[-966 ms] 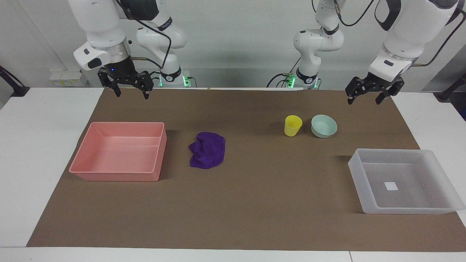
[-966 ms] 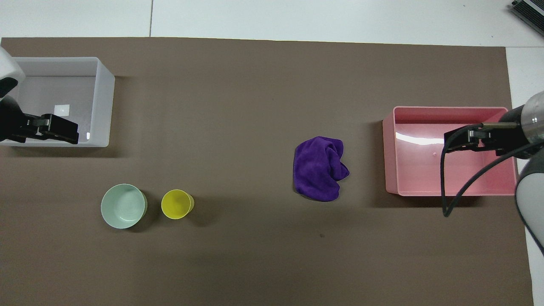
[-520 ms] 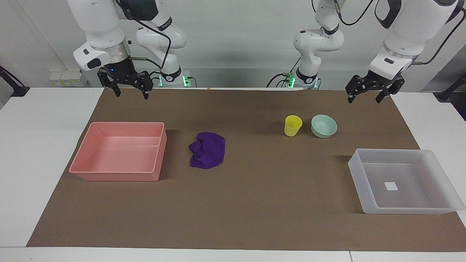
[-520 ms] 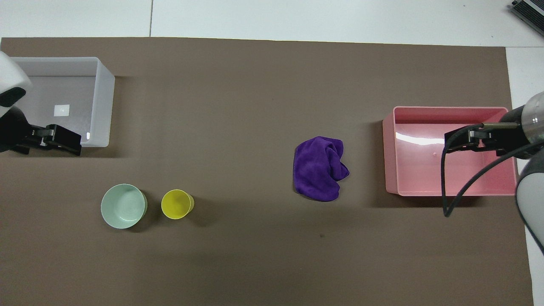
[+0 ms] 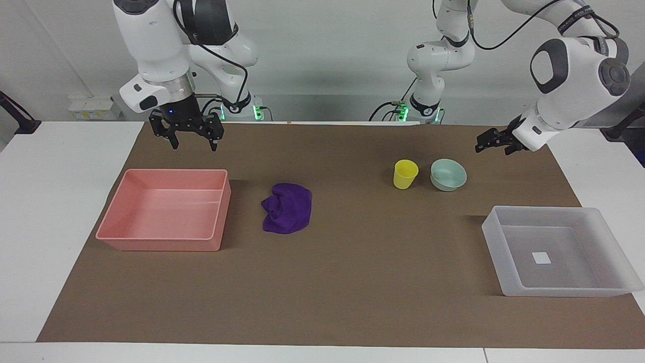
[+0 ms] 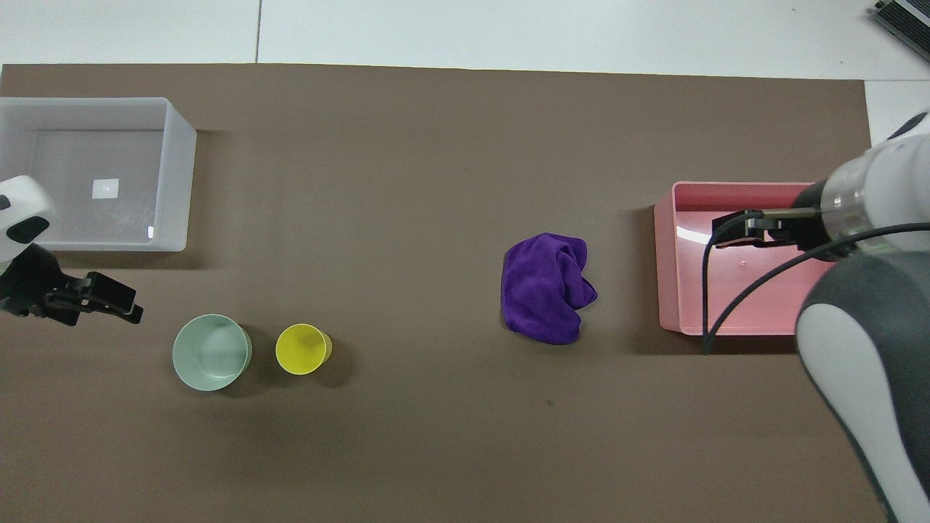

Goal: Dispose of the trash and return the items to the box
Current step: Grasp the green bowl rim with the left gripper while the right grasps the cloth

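Facing view shows nothing done: purple rag (image 5: 286, 207), yellow cup (image 5: 405, 174) and green bowl (image 5: 448, 174) lie mid-desk; grey box (image 5: 560, 250) and pink tray (image 5: 166, 209) hold nothing. Right gripper (image 5: 191, 139) hangs spread; left gripper (image 5: 491, 145) I cannot tell.

Purple rag (image 6: 545, 288) lay beside pink tray (image 6: 734, 258). Mint bowl (image 6: 211, 352) and yellow cup (image 6: 302, 349) stood side by side, upright, nearer the robots than translucent box (image 6: 174, 174). Left gripper (image 6: 116, 298) hung over brown mat (image 6: 407, 181) near the bowl.
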